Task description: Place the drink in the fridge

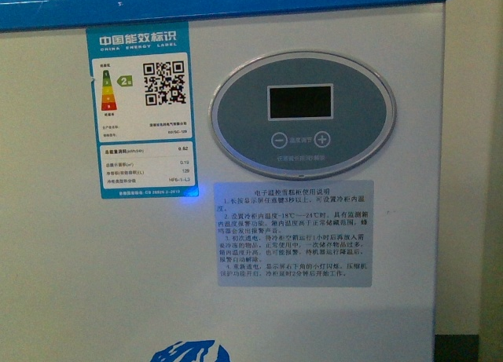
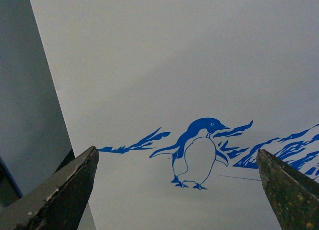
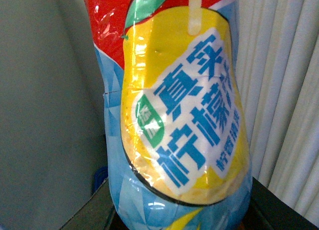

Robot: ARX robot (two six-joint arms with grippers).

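Note:
The fridge (image 1: 47,221) fills the front view: a white front under a blue rim (image 1: 196,5), with an oval grey control panel (image 1: 302,125). Neither arm shows there. In the left wrist view, my left gripper (image 2: 177,151) is open and empty, its dark fingers (image 2: 75,182) apart in front of the fridge's white wall (image 2: 174,65) and its blue penguin picture (image 2: 197,152). My right gripper (image 3: 182,217) is shut on the drink (image 3: 174,115), a plastic bottle with a light blue, yellow and red label bearing blue writing. The bottle fills that view, and its cap is out of frame.
A blue energy label (image 1: 137,111) and a grey instruction sticker (image 1: 294,233) are stuck on the fridge front. A grey surface (image 2: 25,90) stands beside the fridge. Behind the bottle are a white pleated curtain (image 3: 289,90) and a plain grey surface (image 3: 45,115).

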